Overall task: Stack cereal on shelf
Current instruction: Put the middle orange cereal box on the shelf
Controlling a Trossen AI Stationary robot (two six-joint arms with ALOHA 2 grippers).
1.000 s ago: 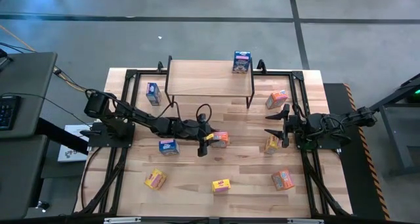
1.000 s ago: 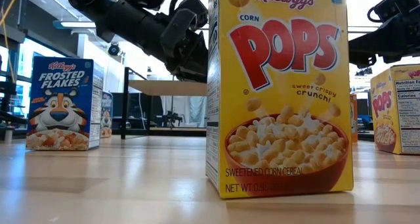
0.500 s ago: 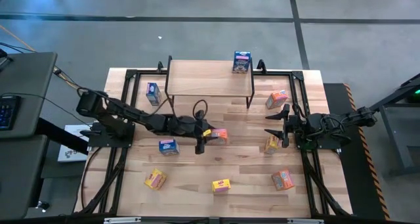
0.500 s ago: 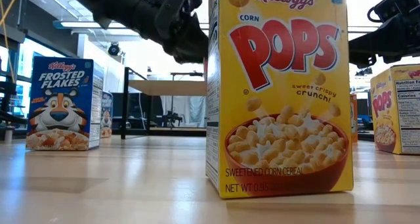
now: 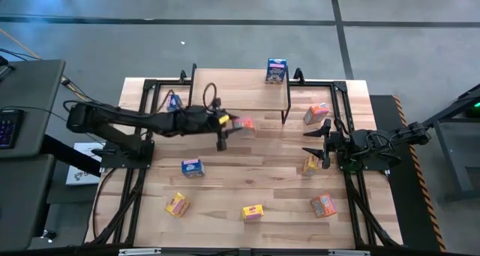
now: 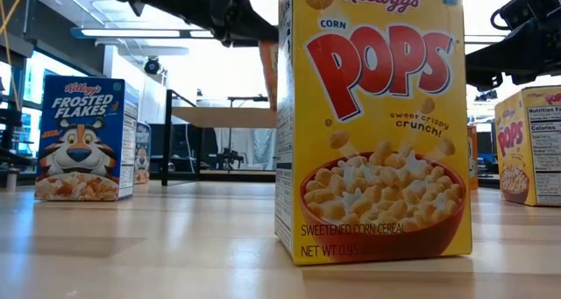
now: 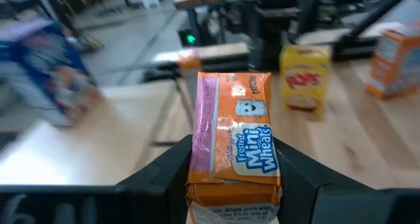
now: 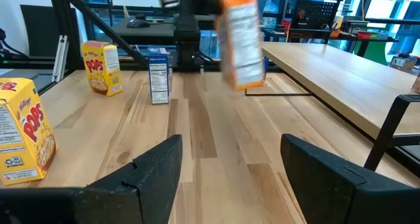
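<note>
My left gripper (image 5: 229, 125) is shut on an orange cereal box (image 7: 233, 145), carried in the air just in front of the shelf (image 5: 240, 91). The shelf has a light wood top on black legs. One blue cereal box (image 5: 276, 70) stands at the shelf's far right corner. In the right wrist view the orange box (image 8: 240, 40) hangs blurred above the table. My right gripper (image 5: 309, 142) waits open at the table's right side, beside a yellow box (image 5: 311, 164), with nothing between its fingers (image 8: 157, 165). My left gripper pinches the orange box between its two fingers (image 7: 164, 175), on the two broad faces at the box's near end (image 7: 230, 188). The fingers come from the table's left, nearly level and slanting slightly down, and lie along the box. The box sticks out past them, printed top up, clear of the table.
Other cereal boxes are spread over the tabletop: blue ones (image 5: 175, 104) (image 5: 192, 167), yellow ones (image 5: 178, 204) (image 5: 253, 212), orange ones (image 5: 316, 113) (image 5: 323, 204). A large yellow box (image 6: 372, 124) fills the low view. Black frame rails border the table's sides.
My left gripper has risen and drawn back toward the table's far edge and the shelf, a little to the left, carrying the orange box. The box has been lifted off the tabletop and now hangs clear near the shelf's front edge.
</note>
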